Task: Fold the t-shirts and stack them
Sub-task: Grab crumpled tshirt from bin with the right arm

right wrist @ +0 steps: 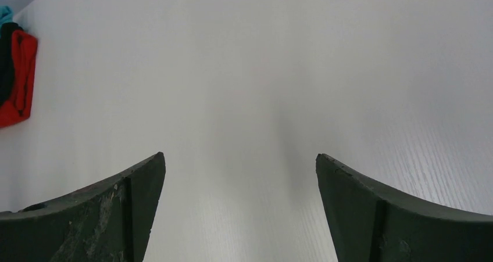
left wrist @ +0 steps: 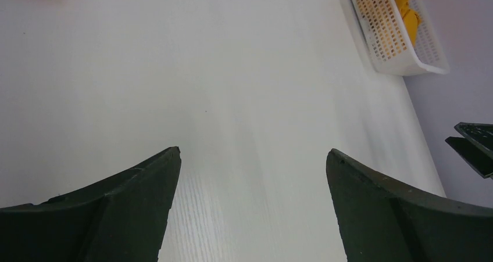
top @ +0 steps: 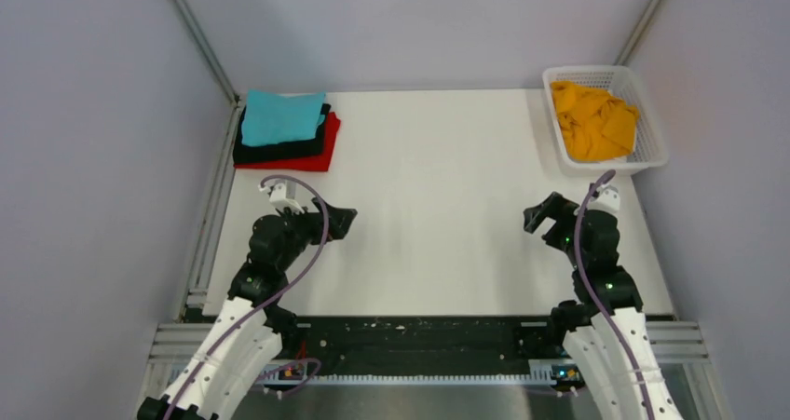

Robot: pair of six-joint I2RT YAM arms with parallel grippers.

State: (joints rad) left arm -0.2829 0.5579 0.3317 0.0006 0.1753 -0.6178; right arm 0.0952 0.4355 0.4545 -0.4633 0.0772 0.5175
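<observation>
Left gripper [top: 343,221] and right gripper [top: 535,217] both gaping, nothing held. Teal tee [top: 282,116], black tee [top: 279,148], red tee [top: 312,161] stacked just past the left one; mustard tee [top: 593,119] crumpled in white basket [top: 655,148] past the right.

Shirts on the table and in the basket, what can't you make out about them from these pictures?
Black shirt, top view: mostly covered by the teal shirt; only its edges show.
Red shirt, top view: under both; left wrist view cuts it at the top edge.
Orange shirt, top view: crumpled in the basket; anything beneath is hidden.
</observation>
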